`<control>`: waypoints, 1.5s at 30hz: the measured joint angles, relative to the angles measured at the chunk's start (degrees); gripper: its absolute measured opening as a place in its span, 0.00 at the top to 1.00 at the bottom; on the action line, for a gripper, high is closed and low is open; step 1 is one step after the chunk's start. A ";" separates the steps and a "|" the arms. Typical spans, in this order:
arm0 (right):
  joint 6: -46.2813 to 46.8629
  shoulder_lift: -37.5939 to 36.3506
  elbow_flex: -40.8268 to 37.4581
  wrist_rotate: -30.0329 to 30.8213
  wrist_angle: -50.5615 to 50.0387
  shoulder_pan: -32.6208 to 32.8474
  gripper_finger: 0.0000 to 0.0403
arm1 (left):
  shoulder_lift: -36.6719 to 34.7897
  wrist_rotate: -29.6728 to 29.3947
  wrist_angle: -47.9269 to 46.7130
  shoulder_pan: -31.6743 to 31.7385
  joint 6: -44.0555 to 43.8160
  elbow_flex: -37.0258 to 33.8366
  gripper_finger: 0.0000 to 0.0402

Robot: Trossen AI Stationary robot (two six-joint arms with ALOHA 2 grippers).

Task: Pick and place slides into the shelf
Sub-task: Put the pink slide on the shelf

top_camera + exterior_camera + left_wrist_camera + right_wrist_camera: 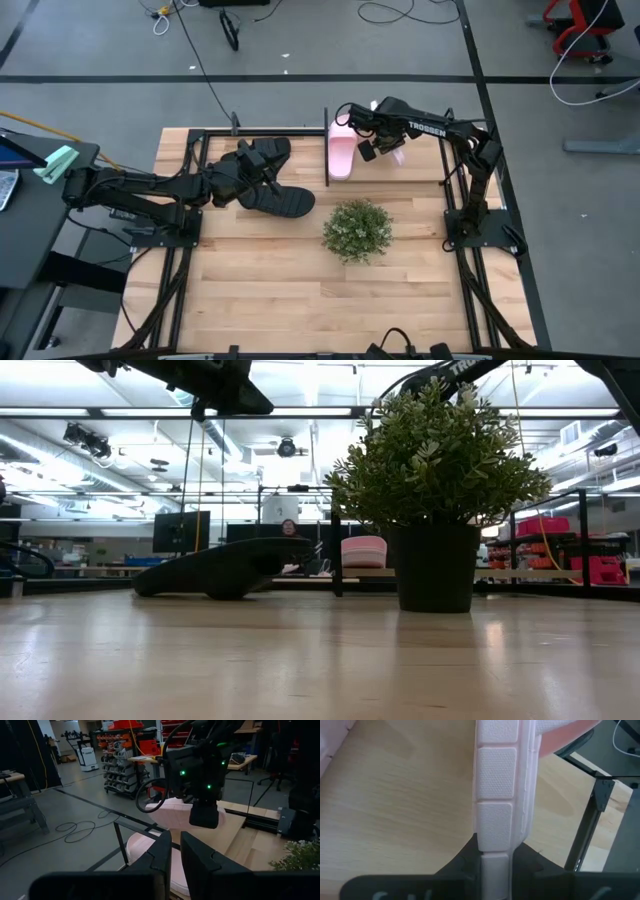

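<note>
Between the right gripper's (495,857) fingers, clamped tight, sits the sole edge of a pale pink slide (502,785), held on its side above the back of the desk (270,280), just beside the second pink slide (341,155) lying in the shelf (326,150). Over on the left, the left gripper (172,857) shows its fingers nearly together with nothing between them, above the black slides (275,195) resting near the shelf's left half. A potted plant (356,228) stands mid-desk.

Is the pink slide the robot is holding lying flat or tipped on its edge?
Tipped on its edge. The right gripper pinches the pink slide, whose textured sole stands vertical between the jaws, above the table.
</note>
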 joint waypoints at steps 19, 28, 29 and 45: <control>0.12 0.02 -0.07 0.18 -0.98 -0.02 0.85 | 0.00 -0.02 -1.07 0.00 0.00 0.00 0.90; 0.26 -0.01 -2.05 -1.05 1.24 0.07 0.85 | 0.00 -0.02 -1.07 0.83 -0.03 0.00 0.93; 0.30 -0.08 -2.79 -0.97 1.48 0.05 0.85 | 0.00 -0.02 -1.12 0.92 -0.16 0.00 0.93; 1.24 -0.07 -6.56 -3.49 9.49 2.98 0.85 | 0.00 0.00 -2.05 1.29 -0.46 0.02 0.92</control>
